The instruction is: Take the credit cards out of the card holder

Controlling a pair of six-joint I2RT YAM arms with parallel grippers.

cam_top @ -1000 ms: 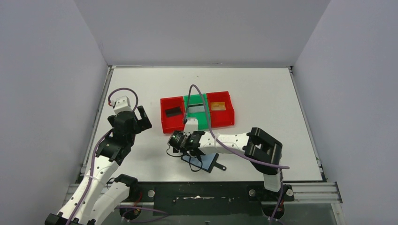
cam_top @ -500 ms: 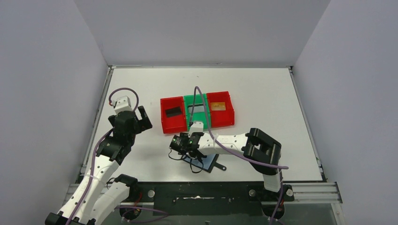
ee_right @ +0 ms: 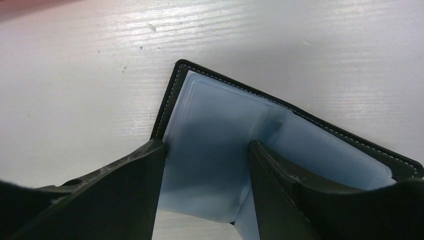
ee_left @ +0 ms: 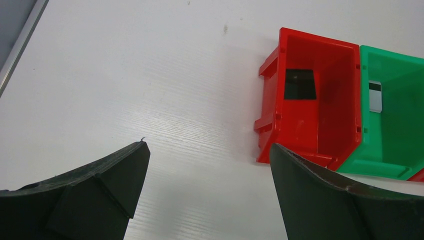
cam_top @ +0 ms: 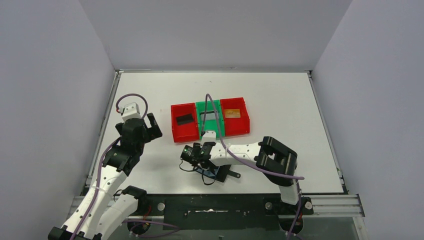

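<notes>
The card holder [cam_top: 221,172], a black bifold with blue-grey pockets [ee_right: 210,125], lies open on the table near the front edge, its snap tab [cam_top: 235,175] pointing right. My right gripper [cam_top: 199,160] [ee_right: 205,145] is down on its left flap. One finger sits at the flap's outer edge, the other by the fold, and the flap bows up between them. No card shows in the pockets. The credit cards lie in the bins: black [cam_top: 184,119] [ee_left: 300,84], silver-grey [cam_top: 210,116] [ee_left: 375,96], orange-gold [cam_top: 231,113]. My left gripper [cam_top: 149,129] [ee_left: 207,146] hovers open and holds nothing, left of the bins.
Three joined bins stand mid-table: red [cam_top: 183,136] [ee_left: 320,150], green [cam_top: 218,133] [ee_left: 395,165], red [cam_top: 236,131]. A purple cable [cam_top: 212,107] arcs over the green bin. White tabletop [ee_left: 150,75] lies under the left gripper.
The right gripper's jaws have narrowed onto the holder's left flap and moved slightly toward the front. The holder looks more folded up than before. The left arm has not moved.
</notes>
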